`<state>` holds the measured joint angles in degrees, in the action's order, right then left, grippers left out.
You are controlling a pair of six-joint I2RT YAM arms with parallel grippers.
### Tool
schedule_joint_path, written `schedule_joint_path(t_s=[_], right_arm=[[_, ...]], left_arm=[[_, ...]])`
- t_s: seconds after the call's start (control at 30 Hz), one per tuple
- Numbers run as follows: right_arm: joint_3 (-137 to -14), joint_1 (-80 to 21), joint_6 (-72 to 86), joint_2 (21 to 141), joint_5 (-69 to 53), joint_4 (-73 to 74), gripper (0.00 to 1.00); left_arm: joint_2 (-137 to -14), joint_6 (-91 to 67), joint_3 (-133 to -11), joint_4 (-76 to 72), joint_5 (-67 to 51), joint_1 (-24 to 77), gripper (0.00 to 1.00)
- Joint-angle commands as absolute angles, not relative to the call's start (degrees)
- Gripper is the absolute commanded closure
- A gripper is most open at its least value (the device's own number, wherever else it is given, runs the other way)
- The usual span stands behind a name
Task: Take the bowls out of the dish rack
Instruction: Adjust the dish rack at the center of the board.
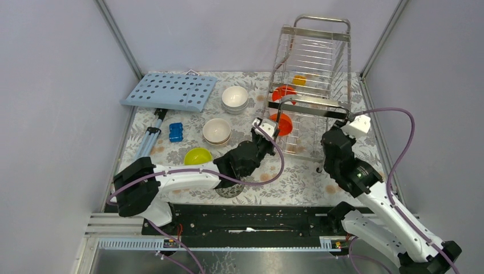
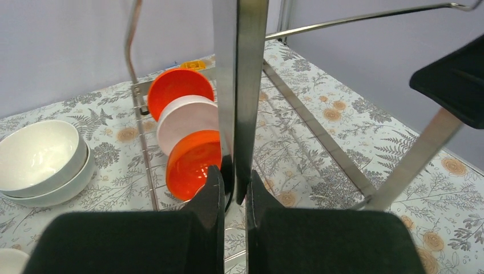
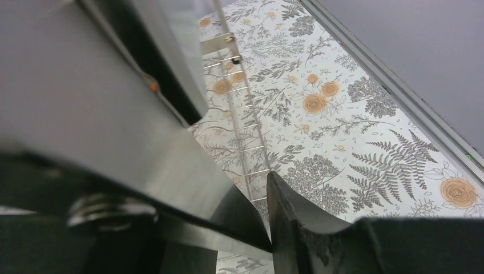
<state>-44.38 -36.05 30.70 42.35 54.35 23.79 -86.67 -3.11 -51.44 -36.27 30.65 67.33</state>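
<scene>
At rack's front corners: left end effector [image 2: 234, 184] clamped on dish rack [image 2: 240, 85]; right end effector [image 1: 344, 120] straddles side bar [image 3: 142, 142], clamp unclear. We brace with the left, no tilting; orange bowls [image 2: 191, 162] sit inside.

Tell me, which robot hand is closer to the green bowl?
Left. The left gripper, fingers shut on a post of the dish rack, is right of the lime-green bowl; the right gripper is farther, at the rack's right side.
</scene>
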Motion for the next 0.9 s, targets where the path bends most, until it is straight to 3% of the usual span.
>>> schedule_joint_path(t_s=[0.0, 0.3, 0.43, 0.53, 0.7, 0.87], right_arm=[[-42.90, -28.52, 30.78, 47.38, 44.80, 19.32, 0.60], [-43.08, -22.16, 30.41, 51.58, 37.89, 17.62, 0.49], [-43.04, -21.80, 30.11, 47.90, 36.11, 21.01, 0.24], [-42.90, -21.80, 29.69, 42.53, 34.93, 25.24, 0.12], [-44.99, -21.80, 31.45, 35.98, 31.58, 33.78, 0.05], [-48.32, -21.80, 33.61, 31.14, 24.99, 41.37, 0.04]], left_arm=[[-86.72, -16.33, -50.60, -35.59, 23.04, 70.65, 1.00], [-92.99, -16.82, -55.50, -36.57, 19.57, 70.93, 1.00], [-96.52, -17.49, -59.33, -35.98, 18.90, 71.02, 1.00], [-98.18, -17.99, -61.64, -35.98, 19.39, 71.10, 1.00], [-100.50, -18.27, -64.53, -35.28, 19.43, 71.19, 0.99], [-100.96, -18.34, -65.01, -35.02, 19.81, 71.54, 0.83]])
